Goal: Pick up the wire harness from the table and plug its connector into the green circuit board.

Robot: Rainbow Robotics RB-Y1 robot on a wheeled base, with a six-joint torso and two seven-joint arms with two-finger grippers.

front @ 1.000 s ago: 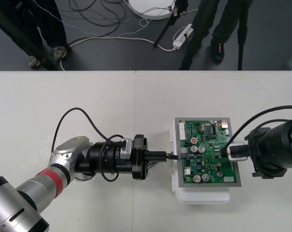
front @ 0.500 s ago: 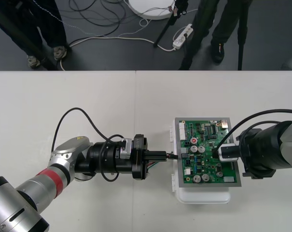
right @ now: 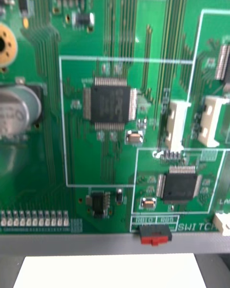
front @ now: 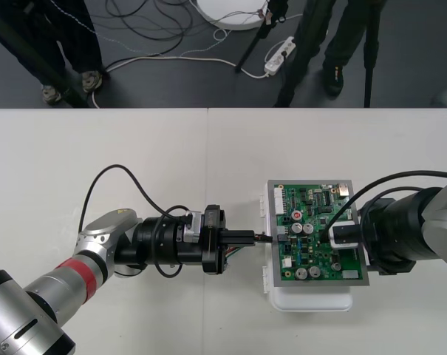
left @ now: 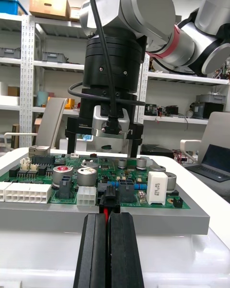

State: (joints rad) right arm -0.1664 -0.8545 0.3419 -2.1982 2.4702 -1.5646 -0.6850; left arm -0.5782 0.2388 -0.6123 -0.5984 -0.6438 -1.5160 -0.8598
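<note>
– At the left edge of the green circuit board [front: 315,194], front view: the left claw [front: 258,238] is lying level over the worktop [front: 134,170], pinching the wire harness [front: 235,253] and pointing straight at the board. The right claw [front: 332,238] is hovering over the board's right half.
– Is it bracing the board?
– Contact cannot be told from above. Judgement: it should be steadying the board on its white base [front: 312,302] while the left is pushing.
– Left wrist view?
– The fingers [left: 96,249] are pressing together on a red wire. The black plug [left: 109,202] is sitting just ahead of them at the board's near edge, against a dark connector. Cannot tell whether it is fully seated. The right claw is standing beyond, prongs spread, nothing between them.
– How should the push be going?
– Judgement: straight along the plug's axis, level with the board, slowly. Any tilt is risking bent pins or a buckling wire.
– Right wrist view?
– It is looking closely down on chips and a red switch [right: 154,234] by the board's edge. This is useful for judging clearance above the components before pressing down.
</note>
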